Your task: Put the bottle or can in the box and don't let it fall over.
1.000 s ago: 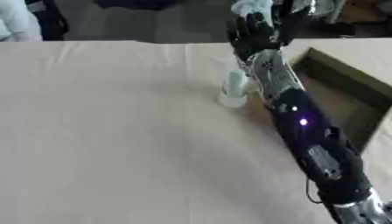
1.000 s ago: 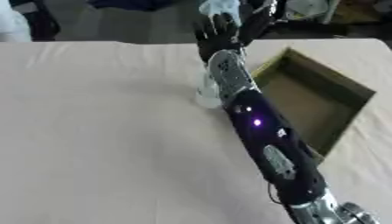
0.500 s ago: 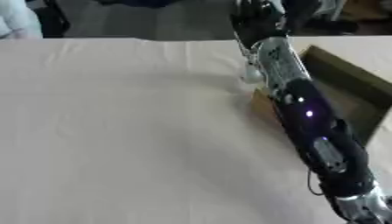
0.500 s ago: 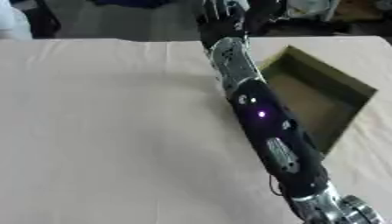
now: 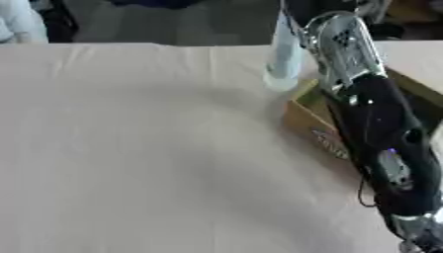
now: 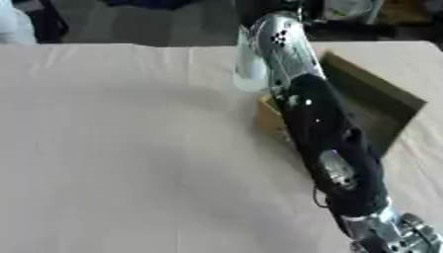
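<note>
- A beige tablecloth (image 5: 130,148) covers the table.
- The pale bottle (image 5: 284,57) hangs upright above the cardboard box's (image 6: 380,106) left corner.
- The right arm (image 5: 380,133) hides much of the box; its hand is cut off up top, fingers impossible to tell.

A wide bench (image 5: 130,148) under a plain beige cloth fills most of the view. An open cardboard box (image 6: 380,106) sits on it toward the right side, its near corner turned toward the middle. Just beside the box's far left corner hangs a pale, translucent bottle (image 5: 284,59), upright, near the bench's far edge.
</note>
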